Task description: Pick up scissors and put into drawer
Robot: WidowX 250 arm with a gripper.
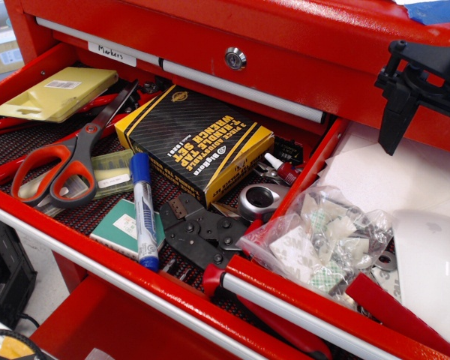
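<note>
Scissors (64, 161) with orange-red and grey looped handles lie in the open red tool-chest drawer (97, 251), handles toward the front rail and dark blades running back and to the right, the tips reaching the corner of a black-and-yellow tap wrench set box (195, 142). Their handles rest over a clear plastic case (109, 174) and a straight red-handled tool (15, 169). A blue-capped marker (144, 210) lies just right of them on a teal card (120, 229), beside a black crimping tool (206, 236). A flat yellow package (56, 94) sits at the drawer's back left, under a closed drawer labelled "Markers" (111, 53). A small red-capped bottle (285, 169) and a silver oval gadget (261, 201) crowd the right corner. A bag of adhesive pads (322, 240) spills over the drawer's right wall. The black gripper (424, 82) hangs at the upper right, well apart from the scissors; how its jaws stand cannot be told from this view.
</note>
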